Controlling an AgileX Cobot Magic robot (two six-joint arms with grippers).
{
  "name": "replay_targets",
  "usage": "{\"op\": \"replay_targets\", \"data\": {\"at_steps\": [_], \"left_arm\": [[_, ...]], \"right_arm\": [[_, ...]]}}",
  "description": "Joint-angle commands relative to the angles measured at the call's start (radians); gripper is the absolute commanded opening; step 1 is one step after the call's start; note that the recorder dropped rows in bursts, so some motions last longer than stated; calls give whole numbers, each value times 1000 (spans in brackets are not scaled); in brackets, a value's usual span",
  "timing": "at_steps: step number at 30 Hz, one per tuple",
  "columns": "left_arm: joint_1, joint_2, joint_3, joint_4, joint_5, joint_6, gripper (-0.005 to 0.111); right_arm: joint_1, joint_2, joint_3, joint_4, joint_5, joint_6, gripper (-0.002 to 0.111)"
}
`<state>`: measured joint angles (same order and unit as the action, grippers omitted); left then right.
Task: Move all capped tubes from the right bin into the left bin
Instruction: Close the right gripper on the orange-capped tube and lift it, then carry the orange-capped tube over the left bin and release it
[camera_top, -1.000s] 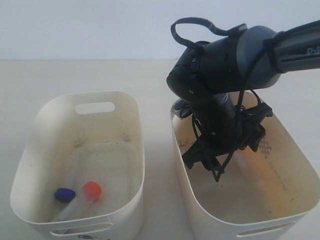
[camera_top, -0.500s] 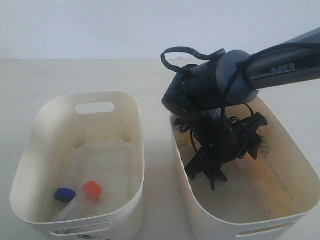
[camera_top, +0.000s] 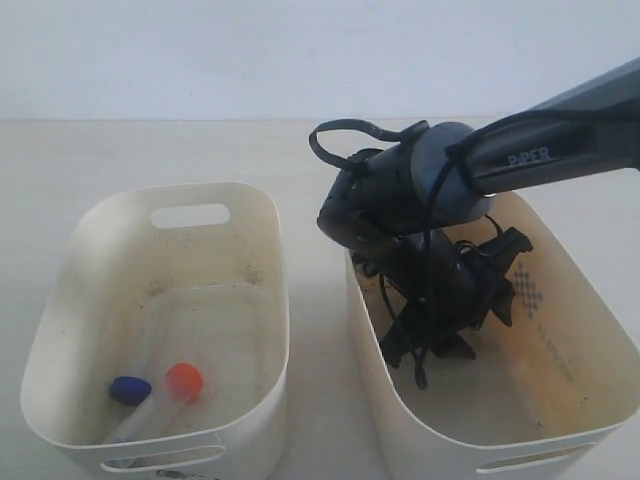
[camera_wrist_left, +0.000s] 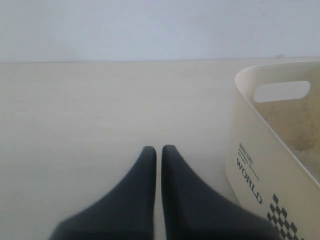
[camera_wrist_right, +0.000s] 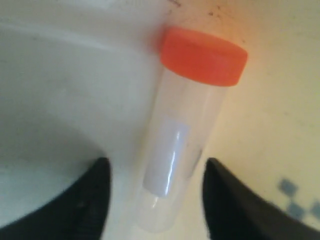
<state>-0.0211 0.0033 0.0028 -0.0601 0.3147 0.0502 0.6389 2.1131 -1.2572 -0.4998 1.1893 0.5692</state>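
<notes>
- Lower than a second ago, the right tool (camera_top: 428, 352) has sunk from rim height deep into the right bin (camera_top: 445, 440), and its arm has swung down with it.
- That drop brings it to an orange-capped tube (camera_wrist_right: 175, 145), which lies flat on the bin floor close to a wall; the right wrist view shows it lengthwise in the gap between the two fingers.
- Right tool's fingers are spread wide, one on each side of the tube and clear of it, so nothing is gripped yet.
- By my reading this is the final approach before a pinch on the clear barrel below the cap.
- Much of the right bin's floor is hidden by the arm, so I cannot tell whether another tube is in there; the checkered diamond (camera_top: 527, 290) shows on its right wall.
- Over in the left bin (camera_top: 100, 260), a blue-capped tube (camera_top: 130, 389) and another orange-capped one (camera_top: 183, 380) lie side by side near the front wall, unmoved.
- Left tool (camera_wrist_left: 158, 150) hangs with its fingers pressed together, empty, over the bare tabletop (camera_wrist_left: 75, 100) beside the left bin.
</notes>
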Motion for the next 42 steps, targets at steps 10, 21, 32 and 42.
{"op": "replay_targets", "data": {"at_steps": [10, 21, 32, 42], "left_arm": [[1, -3, -3, -10, -8, 3, 4], [1, -3, -3, -10, -8, 3, 4], [1, -3, -3, -10, -8, 3, 4], [1, -3, -3, -10, -8, 3, 4]], "right_arm": [[-2, 50, 13, 41, -114, -7, 0], [-2, -18, 13, 41, -51, -23, 0], [-2, -238, 13, 41, -26, -29, 0], [-2, -429, 13, 56, 4, -56, 0]]}}
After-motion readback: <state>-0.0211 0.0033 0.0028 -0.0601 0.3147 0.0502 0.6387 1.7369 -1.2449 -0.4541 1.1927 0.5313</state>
